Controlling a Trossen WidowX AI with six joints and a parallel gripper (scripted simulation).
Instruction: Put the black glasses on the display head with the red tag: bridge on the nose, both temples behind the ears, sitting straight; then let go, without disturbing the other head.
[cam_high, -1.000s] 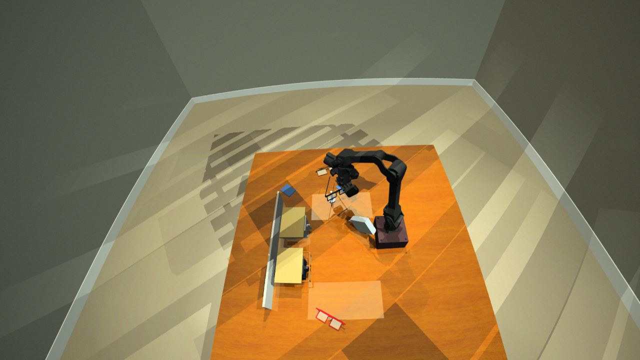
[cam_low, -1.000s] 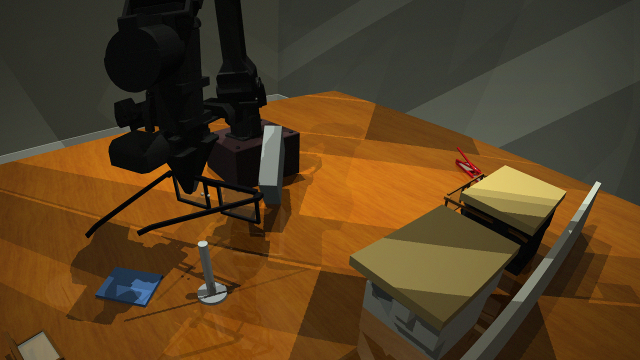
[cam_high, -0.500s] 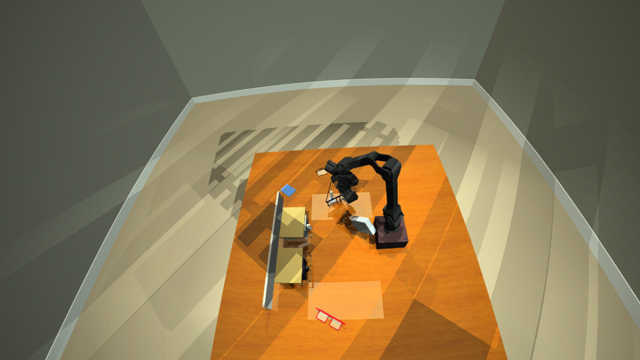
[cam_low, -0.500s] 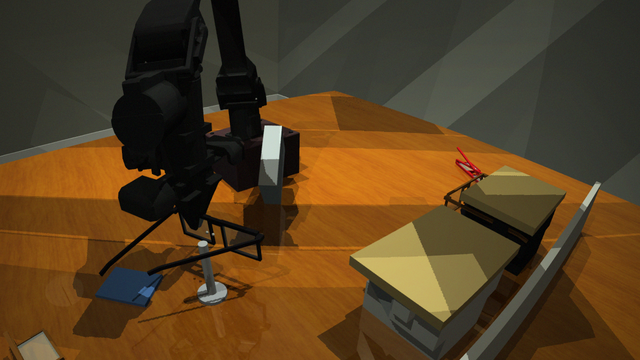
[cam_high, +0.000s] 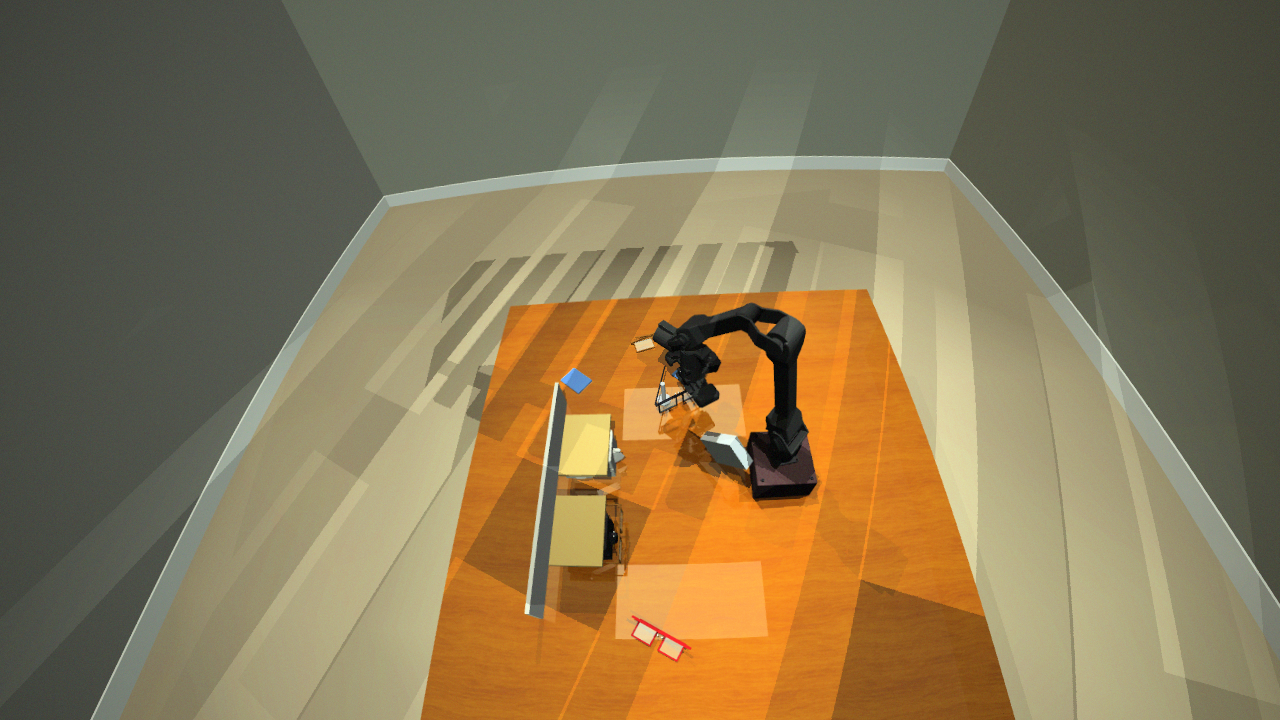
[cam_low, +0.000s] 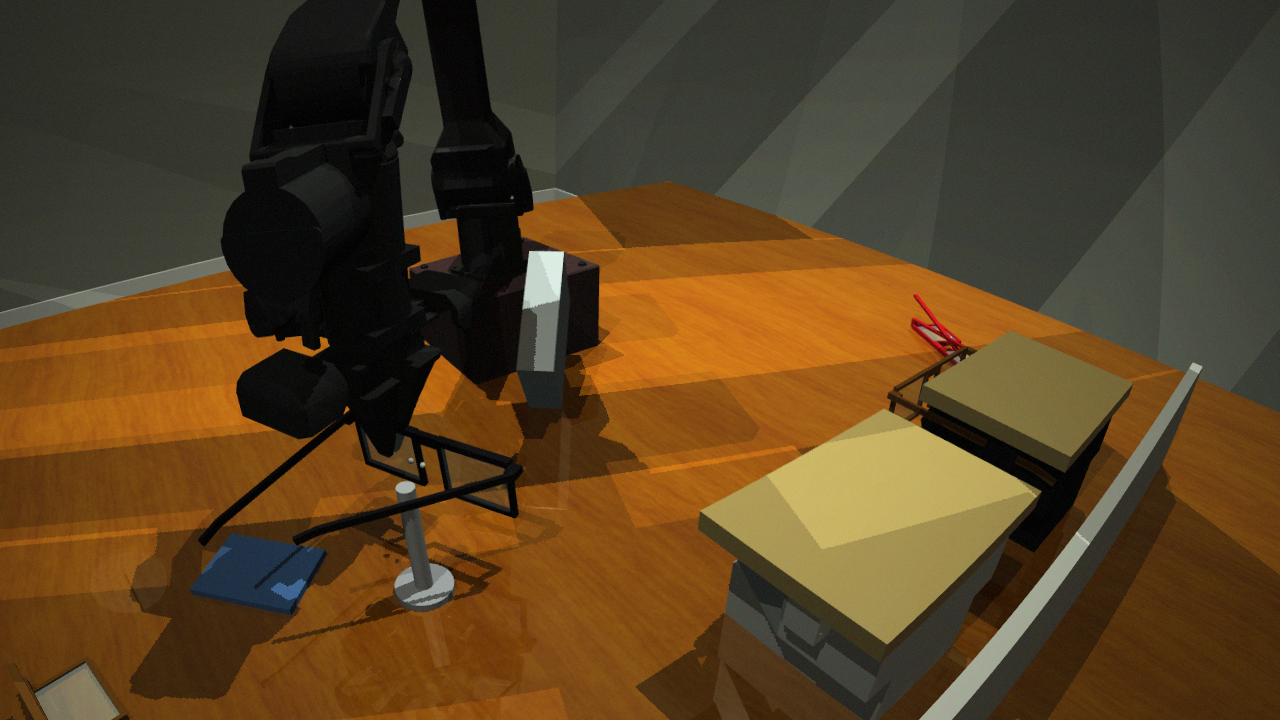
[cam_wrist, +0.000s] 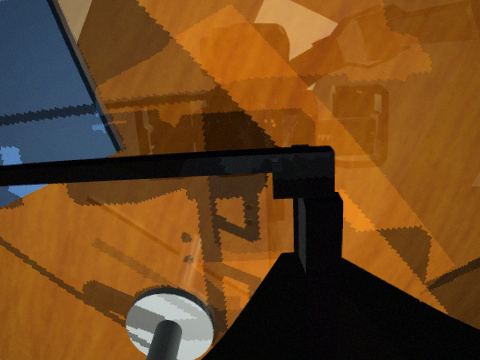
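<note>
My gripper (cam_low: 389, 445) is shut on the black glasses (cam_low: 465, 489) (cam_wrist: 125, 166) near the bridge, above the table. Both temples are open and point away from the arm's base, towards the blue plate side. One temple passes close to the top of a pale rod on a disc; I cannot tell if they touch. A pale head (cam_high: 617, 454) (cam_low: 805, 625) stands under one yellow board (cam_high: 586, 445) (cam_low: 877, 510). A dark head (cam_high: 610, 540) under the other board (cam_high: 578, 531) (cam_low: 1024, 394) has a brown frame around its face. The red tag is not visible.
The rod's disc (cam_low: 425, 588) (cam_wrist: 170, 311) and a blue plate (cam_low: 255, 577) (cam_wrist: 45, 75) are below the glasses. A pale block (cam_high: 725, 450) (cam_low: 542, 331) stands near the arm's base. Behind the heads runs a pale wall (cam_high: 546, 501) (cam_low: 1074, 541). Red glasses (cam_high: 646, 624) lie farther off.
</note>
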